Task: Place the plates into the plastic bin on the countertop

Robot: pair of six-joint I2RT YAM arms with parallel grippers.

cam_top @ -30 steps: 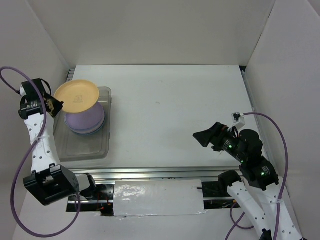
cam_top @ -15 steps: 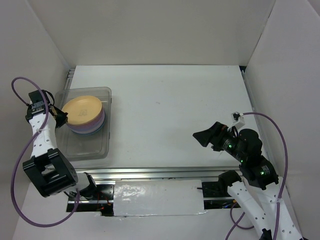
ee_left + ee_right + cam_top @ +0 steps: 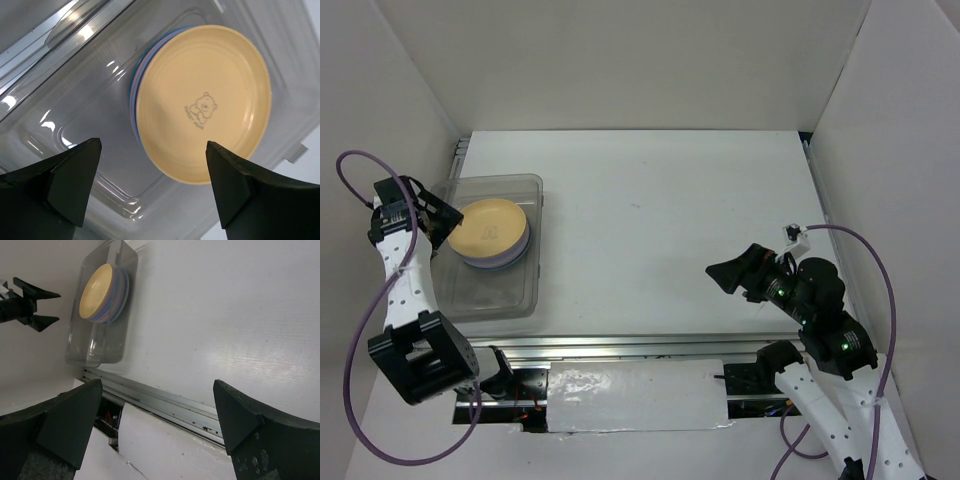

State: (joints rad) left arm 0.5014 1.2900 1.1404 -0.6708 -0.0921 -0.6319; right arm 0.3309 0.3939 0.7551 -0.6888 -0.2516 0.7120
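The plastic bin [image 3: 480, 290] sits at the left of the countertop [image 3: 670, 220]. In its far half lies a stack of plates [image 3: 488, 240]. An orange-yellow plate [image 3: 205, 100] with a small bear print is on top, and lilac and blue rims [image 3: 134, 95] show under it. My left gripper [image 3: 438, 222] hovers at the bin's left edge beside the stack, open, with nothing between its fingers [image 3: 75, 175]. My right gripper [image 3: 730, 272] hangs open and empty over the countertop's right front, far from the bin [image 3: 95, 340].
White walls stand close on the left, back and right. A metal rail [image 3: 165, 402] runs along the countertop's front edge. The bin's near half [image 3: 485, 285] holds nothing.
My left gripper lowered the orange-yellow plate onto the stack in the bin, then opened and let it go. The right arm has not moved.
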